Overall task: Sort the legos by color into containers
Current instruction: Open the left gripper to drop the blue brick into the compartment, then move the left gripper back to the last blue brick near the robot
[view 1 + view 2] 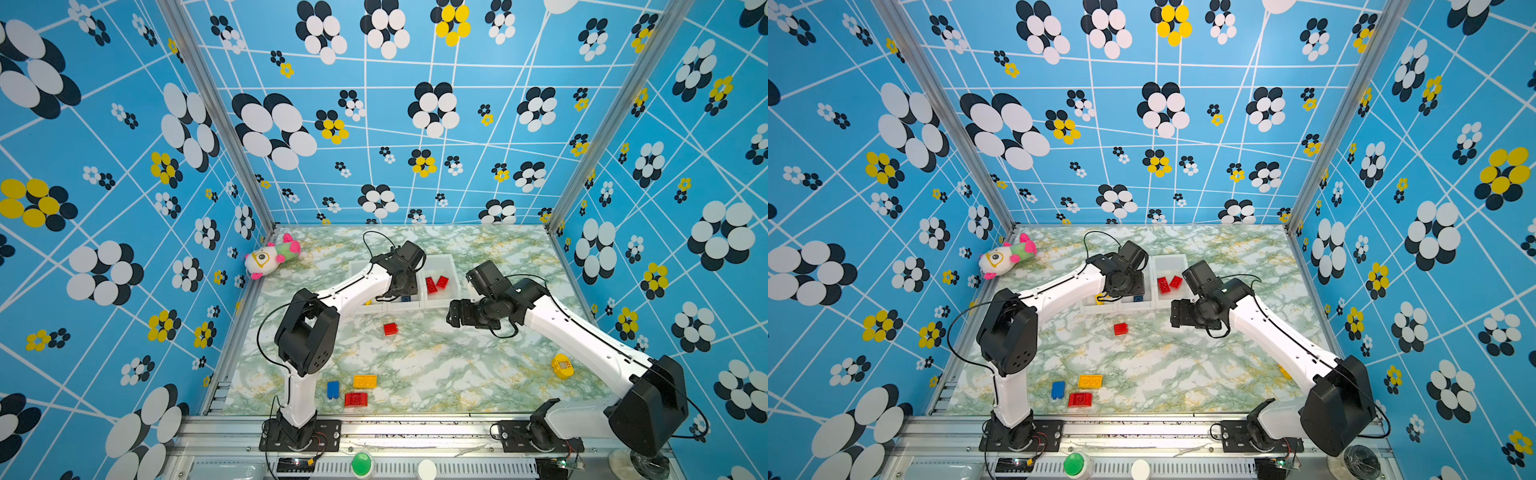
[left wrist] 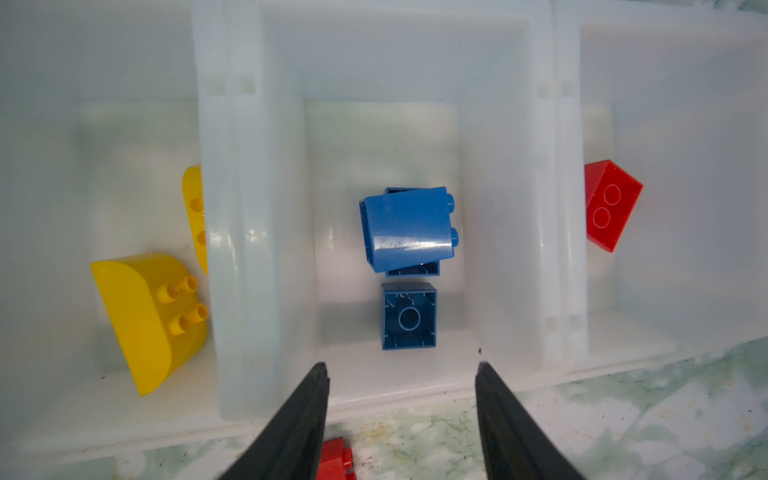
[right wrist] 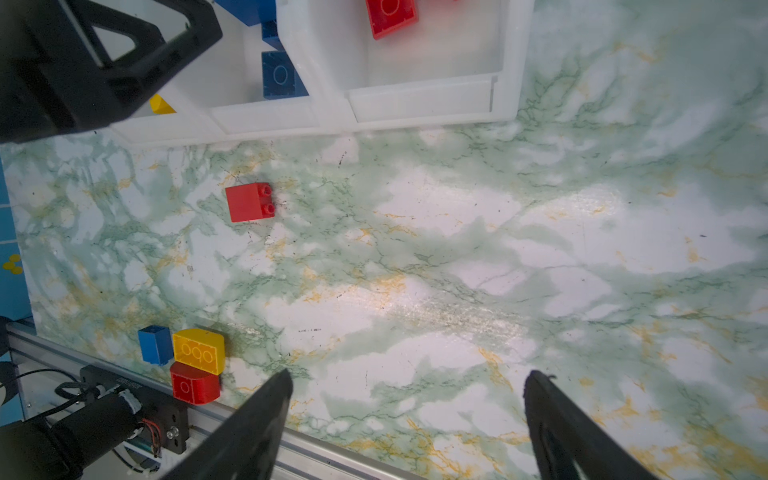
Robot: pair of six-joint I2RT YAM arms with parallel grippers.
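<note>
One red square plastic brick point(image 1: 390, 329) lies mid-frame on the marbled table point(image 1: 436, 365), just below the white translucent bins point(image 1: 436, 303); the left pincer point(image 2: 401, 365), spread empty over blue bricks point(image 2: 409, 226), looks nearer than the spread right pincer point(image 3: 409, 373).

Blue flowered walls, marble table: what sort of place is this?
Probably a robot test booth: a left arm and right arm bolted to an aluminium rail, printed walls boxing the tabletop, a green push button.
</note>
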